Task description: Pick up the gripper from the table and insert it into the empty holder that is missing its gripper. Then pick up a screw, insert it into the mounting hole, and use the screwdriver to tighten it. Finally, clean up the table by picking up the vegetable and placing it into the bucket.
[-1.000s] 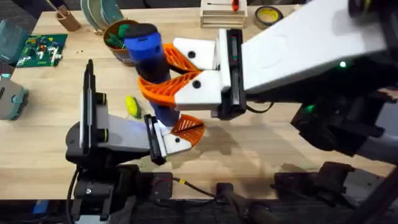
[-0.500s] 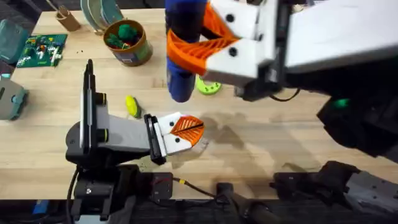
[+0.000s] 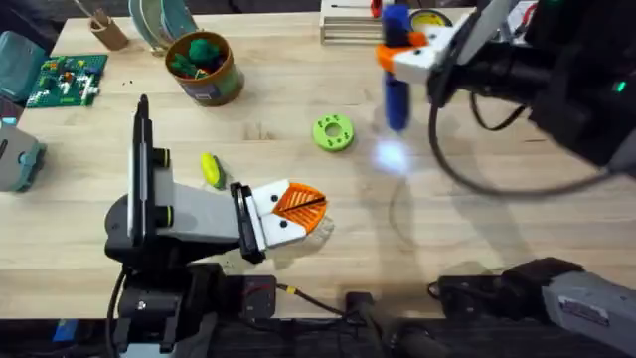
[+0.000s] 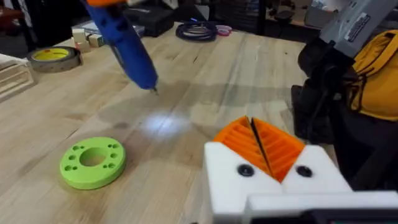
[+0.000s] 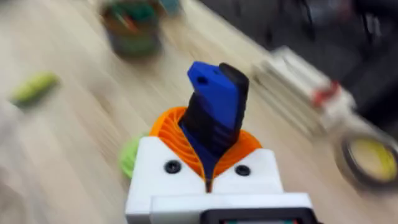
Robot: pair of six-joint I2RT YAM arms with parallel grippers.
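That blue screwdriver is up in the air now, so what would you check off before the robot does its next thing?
1. Screwdriver firmly held: ok, the right end effector is shut on it.
2. Tip off the table: ok, it hangs above the wood in the left wrist view.
3. Left end effector shut, orange pads together: ok.
4. Screw seated and tightened: cannot tell.
5. Vegetable in the bucket: not ok, it lies on the table.
6. Green ring disc out of the way: ok, it lies apart.

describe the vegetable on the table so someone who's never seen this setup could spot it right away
Start at the round tin bucket near the table's far left. Come toward the left arm's base to the left gripper; the vegetable lies just beside that arm. It is small, oblong and yellow-green, unlike the flat green ring disc with holes.
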